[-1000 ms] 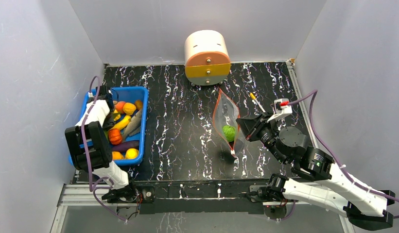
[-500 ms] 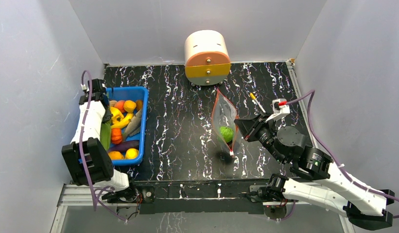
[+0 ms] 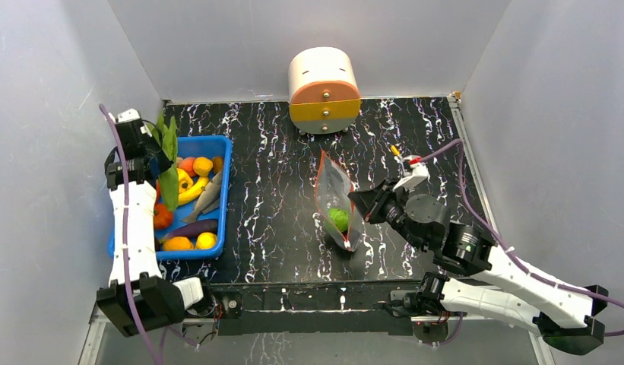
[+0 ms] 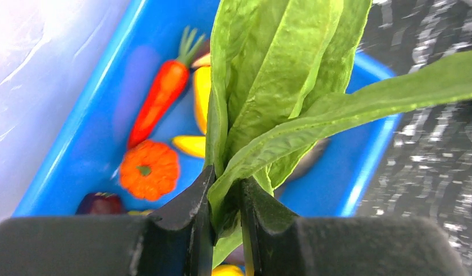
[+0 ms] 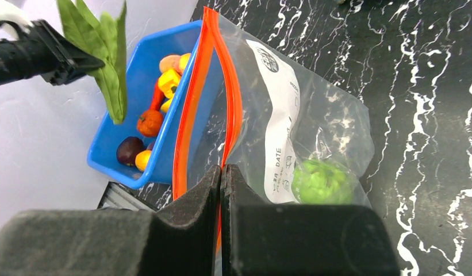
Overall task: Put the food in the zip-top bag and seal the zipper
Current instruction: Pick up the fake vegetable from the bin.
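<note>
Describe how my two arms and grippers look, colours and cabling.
The left arm and right arm both have white shells with black joints, and a loose purple cable runs along each. The left gripper and right gripper have matte black, tapering fingers. No markings are readable.

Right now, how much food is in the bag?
One green ball is inside the clear crinkly plastic bag. The left claw holds a leafy green above the blue plastic bin; the right claw pinches the open bag's red-orange zipper strip. Other bin toys and sealing are left.
</note>
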Controlling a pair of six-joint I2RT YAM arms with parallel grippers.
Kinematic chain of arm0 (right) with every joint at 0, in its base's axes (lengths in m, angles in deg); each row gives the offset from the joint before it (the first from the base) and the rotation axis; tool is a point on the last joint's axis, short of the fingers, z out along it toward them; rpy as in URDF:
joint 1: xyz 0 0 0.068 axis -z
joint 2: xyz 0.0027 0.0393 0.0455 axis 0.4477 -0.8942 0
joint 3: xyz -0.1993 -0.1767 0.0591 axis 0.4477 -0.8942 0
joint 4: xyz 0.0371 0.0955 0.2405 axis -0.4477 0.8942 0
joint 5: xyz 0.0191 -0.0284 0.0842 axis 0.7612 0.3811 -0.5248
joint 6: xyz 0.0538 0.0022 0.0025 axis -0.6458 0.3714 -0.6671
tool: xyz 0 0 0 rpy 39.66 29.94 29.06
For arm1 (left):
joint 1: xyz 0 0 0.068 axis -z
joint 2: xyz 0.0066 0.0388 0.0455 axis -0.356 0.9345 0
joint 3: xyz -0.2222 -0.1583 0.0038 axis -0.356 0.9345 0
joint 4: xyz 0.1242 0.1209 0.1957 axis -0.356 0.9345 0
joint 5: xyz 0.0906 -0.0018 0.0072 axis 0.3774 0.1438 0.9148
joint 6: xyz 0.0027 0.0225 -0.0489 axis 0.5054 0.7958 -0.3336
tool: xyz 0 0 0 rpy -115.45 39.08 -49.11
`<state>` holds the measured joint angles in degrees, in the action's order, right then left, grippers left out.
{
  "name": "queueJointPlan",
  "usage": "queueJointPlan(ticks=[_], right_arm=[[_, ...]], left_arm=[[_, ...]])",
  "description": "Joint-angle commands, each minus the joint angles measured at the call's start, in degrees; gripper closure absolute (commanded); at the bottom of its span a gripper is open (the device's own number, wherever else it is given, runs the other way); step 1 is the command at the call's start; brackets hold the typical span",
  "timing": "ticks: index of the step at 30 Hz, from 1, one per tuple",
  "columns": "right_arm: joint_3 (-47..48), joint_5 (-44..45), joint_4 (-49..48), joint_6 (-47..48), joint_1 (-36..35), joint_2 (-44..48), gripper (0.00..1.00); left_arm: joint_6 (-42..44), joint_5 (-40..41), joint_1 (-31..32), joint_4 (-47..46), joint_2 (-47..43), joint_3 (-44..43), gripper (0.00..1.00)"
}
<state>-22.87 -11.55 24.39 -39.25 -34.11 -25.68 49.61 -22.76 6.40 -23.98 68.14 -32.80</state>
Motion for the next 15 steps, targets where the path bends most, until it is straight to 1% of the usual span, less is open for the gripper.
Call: queueJointPlan(ticks=[1,4,7,11,13,15], right_arm=[[-0.4,-1.1,-6.2,-2.6,-0.2,-1.8,1.0],[-0.9,-1.0,-7.9,-3.3,-0.2,-2.9,1.0],[-0.5,-1.0,-9.5,-3.6,-0.2,-5.0,1.0],[0.6,-1.8,-11.5,-4.7,-0.2,-8.0,1.0],[0.6,-1.7,-12.7,-5.8,-0.2,-9.3,1.0],[0.1,-1.6,-14.0,-6.4,-0.2,-10.6,1.0]], left_arm=[[-3.3,-12.8,0.0,-7.4,-6.1,-0.1,0.88],[-5.7,-18.8,0.1,-9.7,-8.4,0.4,0.87],[-8.2,-27.7,0.0,-11.7,-9.4,1.5,0.87],[-10.9,-35.4,0.0,-13.2,-10.0,2.0,0.87],[-12.8,-39.8,0.1,-15.3,-10.9,2.7,0.87],[-14.8,-46.2,0.1,-18.9,-11.7,3.9,0.87]])
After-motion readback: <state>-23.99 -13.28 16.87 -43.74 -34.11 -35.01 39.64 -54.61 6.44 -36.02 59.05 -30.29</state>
